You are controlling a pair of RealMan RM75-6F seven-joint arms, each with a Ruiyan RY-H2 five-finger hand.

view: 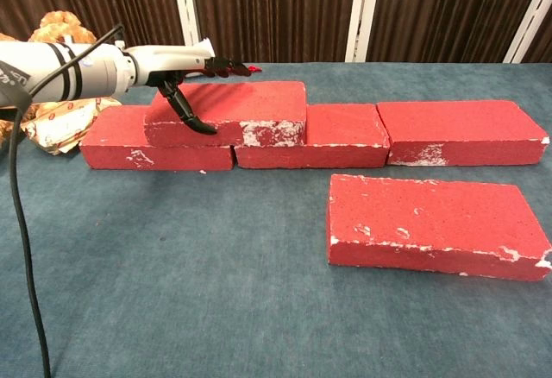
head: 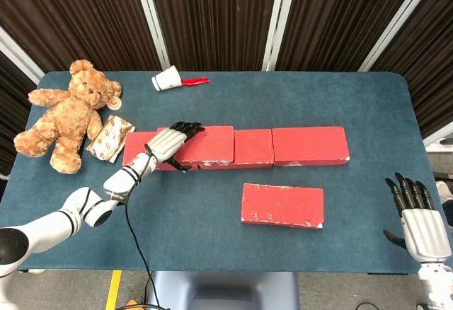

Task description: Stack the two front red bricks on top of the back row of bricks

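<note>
Left hand [view: 177, 80] open around the stacked brick [view: 228, 112]; right hand [head: 421, 221] idle, fingers spread. A careless withdrawal could shift the brick off the back row [view: 345, 136].

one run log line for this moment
left hand: open around stacked brick on back row | right hand: open, idle | front brick: on table

One scuffed red brick [view: 228, 112] lies flat on top of the back row [view: 345, 141] of three red bricks, straddling the joint between its left and middle bricks. A second red brick [view: 435, 223], white-chipped along its edges, lies flat on the table in front.
</note>
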